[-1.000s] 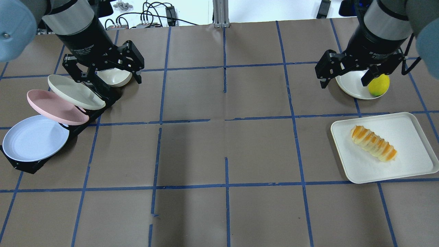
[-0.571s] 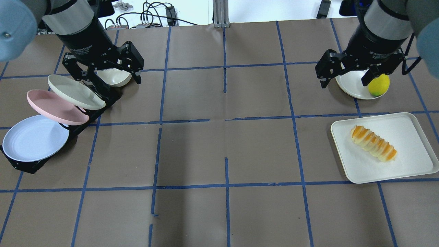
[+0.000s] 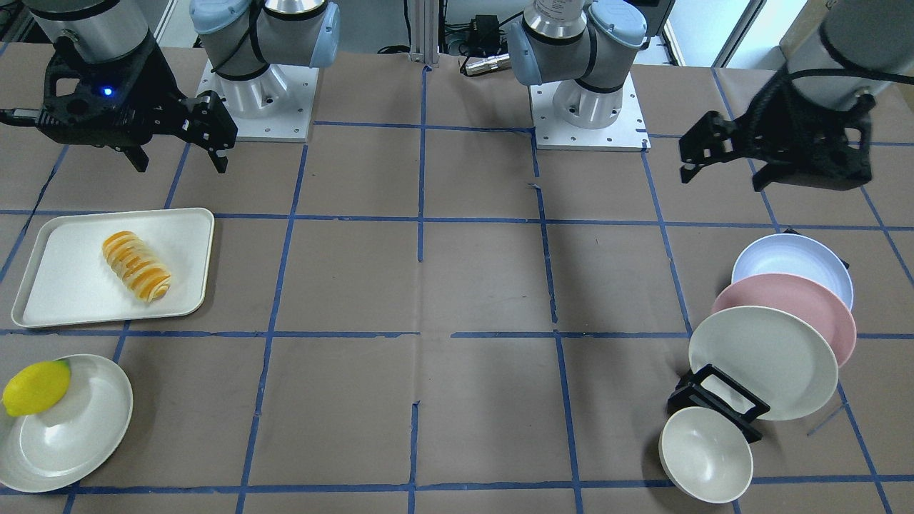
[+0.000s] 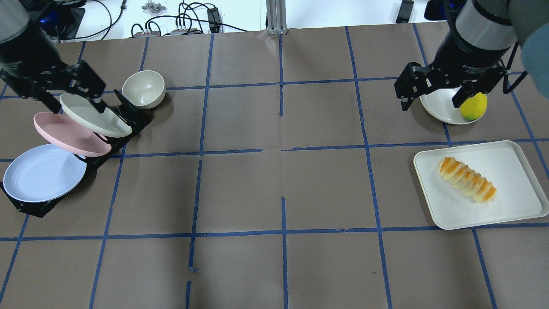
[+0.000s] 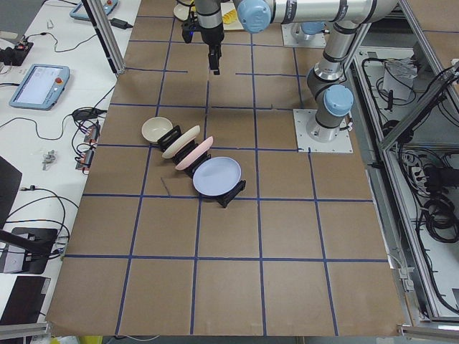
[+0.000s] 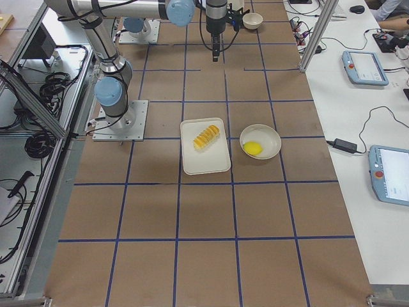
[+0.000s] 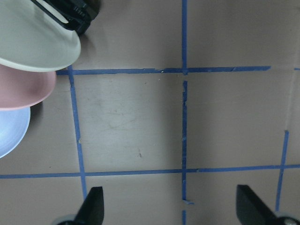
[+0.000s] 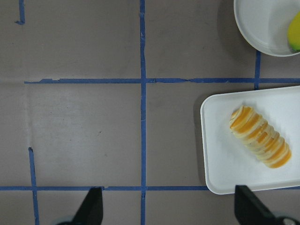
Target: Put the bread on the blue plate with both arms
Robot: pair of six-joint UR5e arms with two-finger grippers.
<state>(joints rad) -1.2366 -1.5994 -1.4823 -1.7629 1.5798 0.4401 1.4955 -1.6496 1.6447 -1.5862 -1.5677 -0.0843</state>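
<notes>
Approach step by our reading; nothing is grasped yet. The bread [image 4: 467, 185] lies flat on the white tray [image 4: 514, 171] at the robot's right; the blue plate [image 4: 43, 173] leans in the black rack [image 4: 128, 118] at the robot's left, in the slot nearest the robot, with the pink plate [image 4: 68, 134] and the cream plate [image 4: 92, 115] beyond it. So the two task things are well apart.

Right gripper [image 4: 429, 105] is spread wide and empty; it hangs above the table beside the tray, toward the table's middle. Left gripper [image 3: 721, 175] is also spread and empty, hanging high beside the rack; its wrist view shows bare table between the fingers.

Bread's long axis runs diagonal in the overhead view; one end points away from the robot and toward the table's middle, the other toward the robot and the table's right edge. Ridges run across that axis.

We judge the next move as: right gripper comes over the tray, turns so the jaws close across the bread's short width, then lowers; left gripper goes to the blue plate's rim to lift it from the rack.
</notes>
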